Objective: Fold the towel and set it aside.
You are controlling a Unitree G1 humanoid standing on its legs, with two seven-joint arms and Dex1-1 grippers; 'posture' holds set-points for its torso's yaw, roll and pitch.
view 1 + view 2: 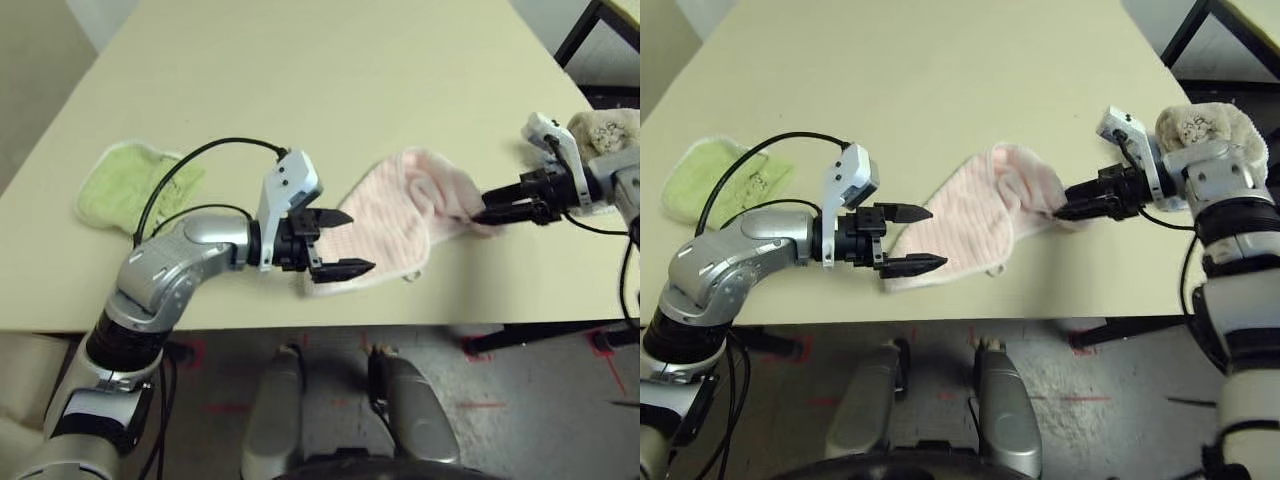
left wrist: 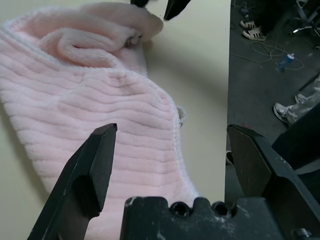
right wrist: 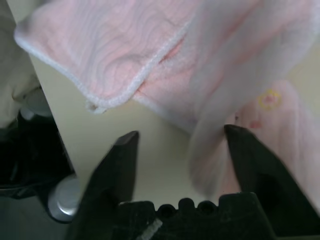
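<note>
The pale pink ribbed towel (image 1: 395, 215) lies crumpled near the table's front edge, its right end bunched into a fold. My left gripper (image 1: 360, 241) is open just above the towel's near left corner, one finger on each side of that corner in the left wrist view (image 2: 171, 131). My right gripper (image 1: 478, 215) is at the bunched right end. In the right wrist view its fingers stand apart (image 3: 181, 134), with a flap of the towel (image 3: 150, 50) hanging against one finger.
A small light green cloth (image 1: 135, 185) lies at the far left of the table (image 1: 300, 60). A beige cloth (image 1: 605, 128) sits at the right edge behind my right wrist. The table's front edge runs just below the towel.
</note>
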